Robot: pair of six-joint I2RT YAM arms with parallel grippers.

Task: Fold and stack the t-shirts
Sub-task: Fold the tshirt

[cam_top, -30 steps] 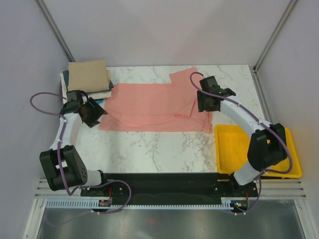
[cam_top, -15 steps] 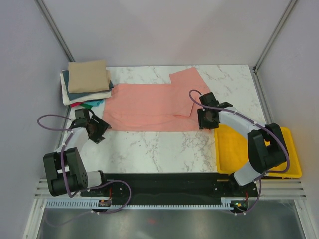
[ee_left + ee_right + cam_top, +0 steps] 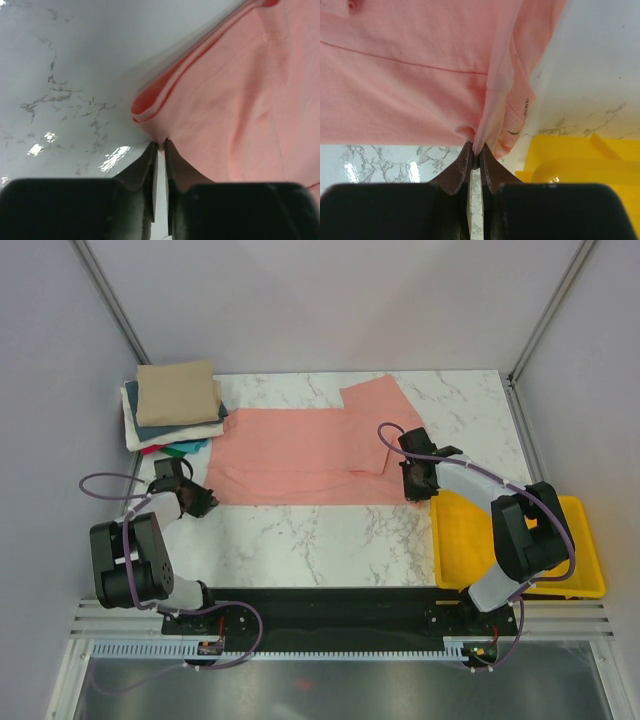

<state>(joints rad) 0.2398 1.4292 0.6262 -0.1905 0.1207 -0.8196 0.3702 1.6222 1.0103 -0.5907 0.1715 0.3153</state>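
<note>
My left arm (image 3: 128,560) and right arm (image 3: 470,480) are white tubes with chunky black joints, each trailed by a looping purple cable (image 3: 380,436), ending in dark, tapered wedge fingers (image 3: 145,170).

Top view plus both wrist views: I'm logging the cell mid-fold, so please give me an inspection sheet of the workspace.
Surface: marble table, glossy.
Job's things: salmon-pink t-shirt spread out; folded stack far left, tan on top.
Clutter: yellow tray, near right.
Grippers: left gripper shut on the shirt's near-left corner; right gripper shut on its near-right corner.
Cables: purple cables loop off both arms.
Surroundings: plain grey walls.
</note>
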